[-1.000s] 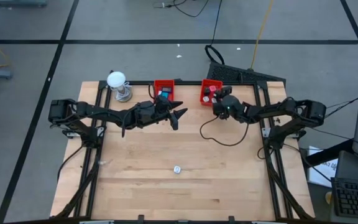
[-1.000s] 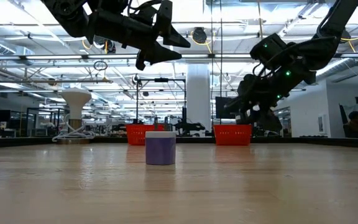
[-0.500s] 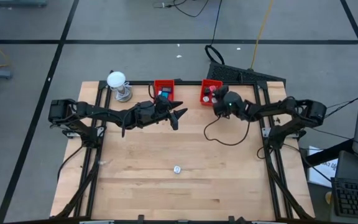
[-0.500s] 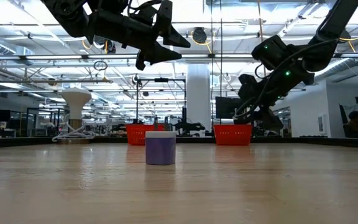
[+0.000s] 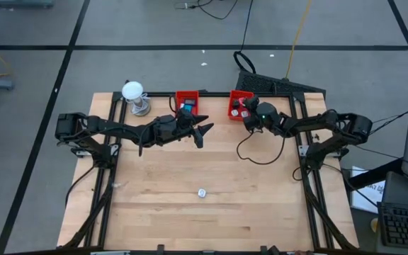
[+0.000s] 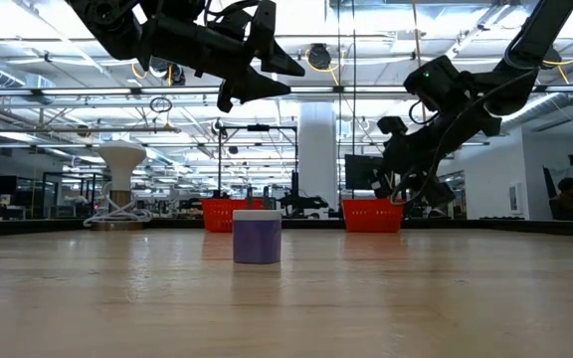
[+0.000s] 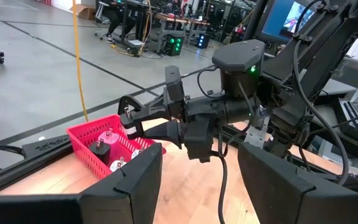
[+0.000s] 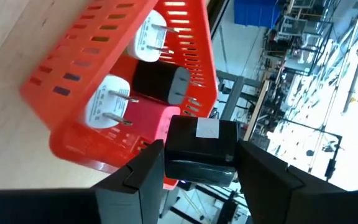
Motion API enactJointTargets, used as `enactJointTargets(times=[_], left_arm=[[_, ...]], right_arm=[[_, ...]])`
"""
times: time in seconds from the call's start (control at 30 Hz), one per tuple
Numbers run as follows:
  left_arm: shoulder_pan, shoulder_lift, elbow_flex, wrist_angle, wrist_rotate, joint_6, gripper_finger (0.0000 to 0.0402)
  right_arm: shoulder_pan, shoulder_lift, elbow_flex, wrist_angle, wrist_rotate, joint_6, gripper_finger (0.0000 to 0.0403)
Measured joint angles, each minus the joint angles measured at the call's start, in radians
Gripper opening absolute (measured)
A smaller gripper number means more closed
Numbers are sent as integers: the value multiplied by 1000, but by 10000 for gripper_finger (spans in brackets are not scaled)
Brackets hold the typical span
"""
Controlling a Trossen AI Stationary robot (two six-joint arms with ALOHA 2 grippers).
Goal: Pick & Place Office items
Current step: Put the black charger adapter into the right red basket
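My right gripper (image 8: 197, 180) is shut on a black block (image 8: 201, 146) that has a white sticker. It hangs over the right red bin (image 5: 238, 94) at the table's far edge. In that bin lie white plug pieces (image 8: 107, 102), a black piece (image 8: 160, 81) and a pink one. My left gripper (image 5: 205, 129) waits open in the air beside the left red bin (image 5: 186, 94), pointing level at the other arm. A small lavender cylinder with a white top (image 6: 257, 237) stands alone on the wood (image 5: 202, 192). My right gripper pinches the black block by two opposite sides (image 8: 173, 155) between its two fingers. The fingers slant down toward the far edge. The block is lifted clear, over the red bin's right-hand wall.
A white ball on a metal stand (image 5: 133, 92) is at the far left corner. A black cable (image 5: 257, 152) loops down from the right arm onto the table. Black frame rails (image 5: 310, 177) run along both sides. Bare wood lies in the middle and near part.
My right gripper has rolled about its own long axis while staying over the right red bin, still shut on the black block. The cable loop below it has shifted toward the table's right edge.
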Motion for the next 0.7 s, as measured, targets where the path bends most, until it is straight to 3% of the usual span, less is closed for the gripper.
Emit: enactJointTargets(times=[0.4,0.7], left_arm=[[0,0,0,0,0,0,214],[0,0,0,0,0,0,214]], right_arm=[[0,0,0,-24,-60,68,167],[-40,-1,2,-77,-104,174,227]])
